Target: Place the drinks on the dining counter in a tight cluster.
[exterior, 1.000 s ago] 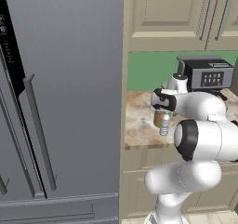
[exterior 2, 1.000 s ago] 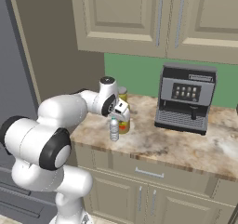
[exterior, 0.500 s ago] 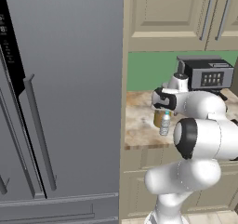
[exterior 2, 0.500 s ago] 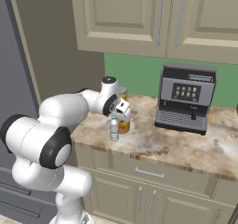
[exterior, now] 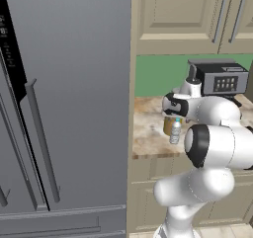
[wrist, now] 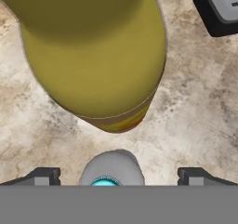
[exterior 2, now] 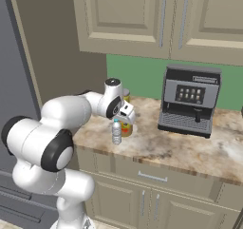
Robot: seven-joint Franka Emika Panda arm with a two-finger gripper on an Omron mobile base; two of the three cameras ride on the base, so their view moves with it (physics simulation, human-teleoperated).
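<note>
Left base view showed the white arm reaching over the short marbled counter beside the grey fridge. The gripper hung just above the water bottle, which stood upright near the counter's front edge. The big amber bottle stood just behind it, partly hidden. The coffee machine sat farther back against the green wall.

Right base view gave the same layout from the other side: the gripper sat over the two drinks, the water bottle in front and the amber bottle just beside and behind it. The coffee machine stood well apart to the right.

Hand view looked straight down. The jaws were spread wide, one dark fingertip at each lower corner. The water bottle with its blue cap lay centred between them, untouched by either. The amber bottle loomed large beyond it on the stone top.
</note>
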